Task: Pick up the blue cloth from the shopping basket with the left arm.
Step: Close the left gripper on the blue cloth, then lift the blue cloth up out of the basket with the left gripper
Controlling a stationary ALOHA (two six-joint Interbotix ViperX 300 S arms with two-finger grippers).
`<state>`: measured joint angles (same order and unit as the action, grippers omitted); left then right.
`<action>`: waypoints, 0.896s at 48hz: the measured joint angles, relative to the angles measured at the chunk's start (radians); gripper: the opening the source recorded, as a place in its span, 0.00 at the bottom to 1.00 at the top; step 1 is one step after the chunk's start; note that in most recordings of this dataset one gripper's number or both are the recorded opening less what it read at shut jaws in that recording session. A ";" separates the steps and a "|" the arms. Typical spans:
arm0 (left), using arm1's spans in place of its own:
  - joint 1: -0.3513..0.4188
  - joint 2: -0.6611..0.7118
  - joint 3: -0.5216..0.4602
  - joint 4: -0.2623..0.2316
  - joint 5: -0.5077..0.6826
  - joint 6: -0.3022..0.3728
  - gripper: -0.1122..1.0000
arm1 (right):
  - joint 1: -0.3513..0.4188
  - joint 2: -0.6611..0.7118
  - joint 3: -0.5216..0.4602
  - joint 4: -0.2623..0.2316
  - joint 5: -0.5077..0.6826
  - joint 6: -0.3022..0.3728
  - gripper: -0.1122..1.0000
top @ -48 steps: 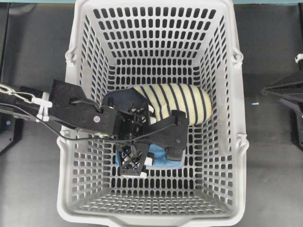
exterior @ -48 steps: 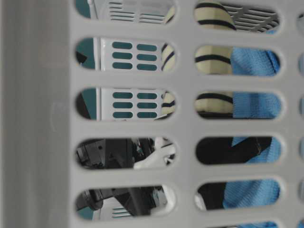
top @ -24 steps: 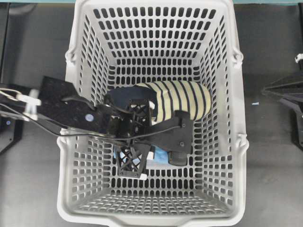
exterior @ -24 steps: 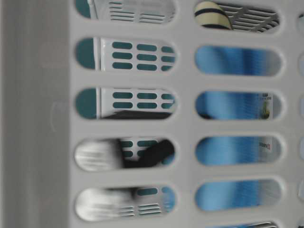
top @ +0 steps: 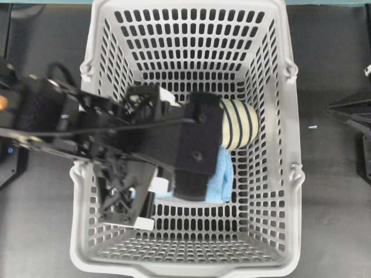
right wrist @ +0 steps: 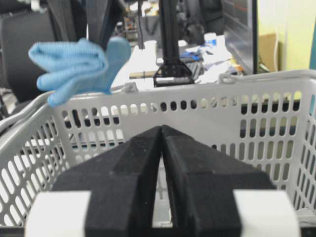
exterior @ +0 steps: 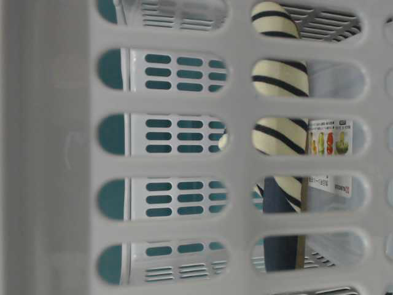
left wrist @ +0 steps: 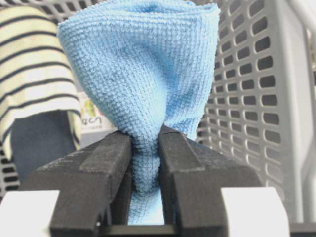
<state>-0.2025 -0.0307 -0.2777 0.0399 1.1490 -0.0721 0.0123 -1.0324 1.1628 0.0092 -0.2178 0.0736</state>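
From overhead the left arm (top: 116, 145) hides most of the nubby blue cloth (left wrist: 143, 84) its left gripper (left wrist: 144, 148) pinches, lifted above the slotted grey basket (top: 290, 174), beside a striped bundle (top: 237, 124); right gripper (right wrist: 162, 136) fingers pressed together.

The blue cloth (left wrist: 143, 84), a light sky-blue microfibre piece, hangs bunched and pinched at its narrow lower end between the black fingers of the left arm (top: 116, 139), fanning wider above them in the wrist view. In the right wrist view it (right wrist: 74, 66) sits at upper left, above the basket rim. From overhead only a strip (top: 223, 174) shows right of centre. The shopping basket (top: 191, 8), light grey with slotted walls and floor, fills the middle of the overhead frame.
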 measured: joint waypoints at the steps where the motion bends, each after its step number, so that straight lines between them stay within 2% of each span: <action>1: 0.000 0.000 0.000 0.000 0.002 0.000 0.21 | -0.002 -0.002 0.000 0.000 0.002 -0.002 0.11; 43: 0.015 0.000 0.026 0.000 0.014 0.000 0.21 | 0.003 -0.002 0.002 0.002 0.002 0.000 0.11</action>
<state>-0.1871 -0.0307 -0.2516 0.0399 1.1628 -0.0721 0.0153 -1.0339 1.1643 0.0107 -0.2163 0.0736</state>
